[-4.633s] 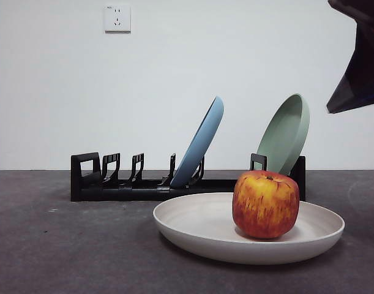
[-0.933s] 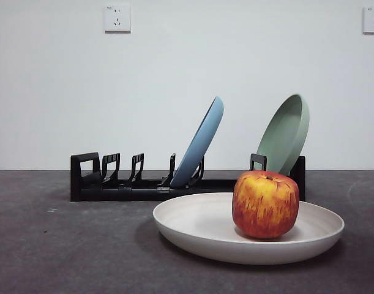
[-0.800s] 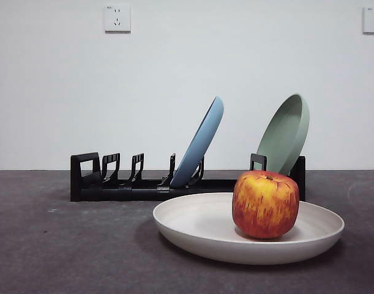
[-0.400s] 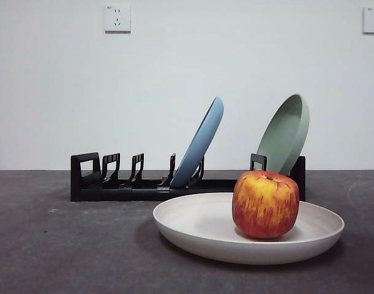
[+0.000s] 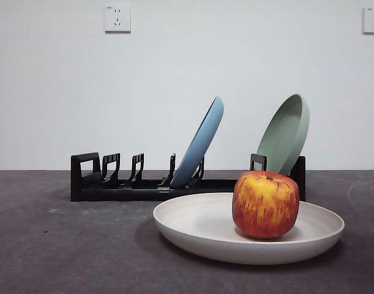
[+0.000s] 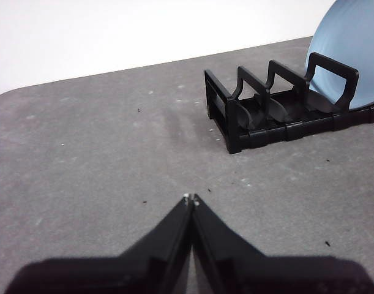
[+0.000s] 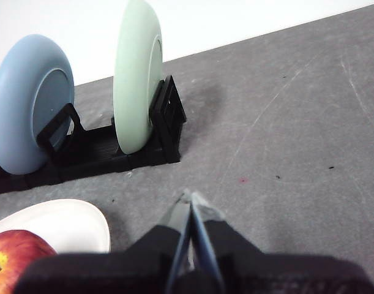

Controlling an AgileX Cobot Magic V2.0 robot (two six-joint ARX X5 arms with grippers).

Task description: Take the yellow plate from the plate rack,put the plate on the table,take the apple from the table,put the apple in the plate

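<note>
The cream yellow plate lies flat on the dark grey table, in front of the black plate rack. A red apple streaked with yellow stands in the plate, right of its middle. In the right wrist view the plate's rim and the apple show at a corner. My right gripper is shut and empty, held above the table beside the plate. My left gripper is shut too, over bare table short of the rack's handle end. Neither arm shows in the front view.
A blue plate and a pale green plate lean in the rack's slots. Both also appear in the right wrist view, blue plate and green plate. Two wall sockets sit high on the white wall behind.
The dark arm at the front view's top right corner a moment ago has left the picture. Over the last second nothing else has moved.
</note>
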